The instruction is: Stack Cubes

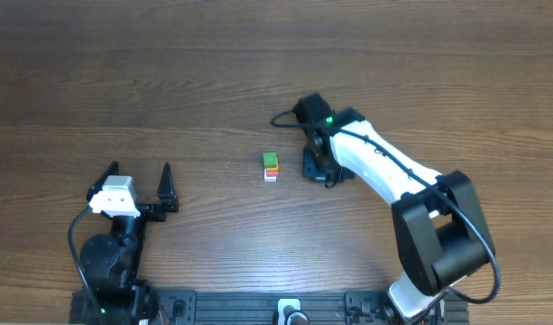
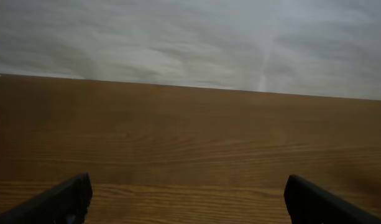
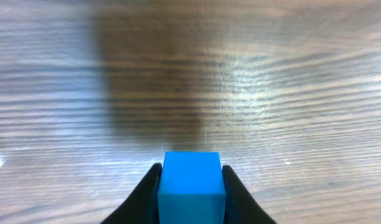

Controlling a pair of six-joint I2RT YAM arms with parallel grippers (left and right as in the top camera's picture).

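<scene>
Right gripper (image 3: 191, 198): fingers are clamping a blue cube (image 3: 191, 177) between them.
Left gripper (image 1: 139, 173): fingers are standing wide apart.
Cube stack (image 1: 271, 171): green cube (image 1: 271, 159) is sitting topmost.

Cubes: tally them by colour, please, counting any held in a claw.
Green cube: 1
Orange cube: 1
Red cube: 1
White cube: 1
Blue cube, held in the right claw: 1
Total: 5
</scene>
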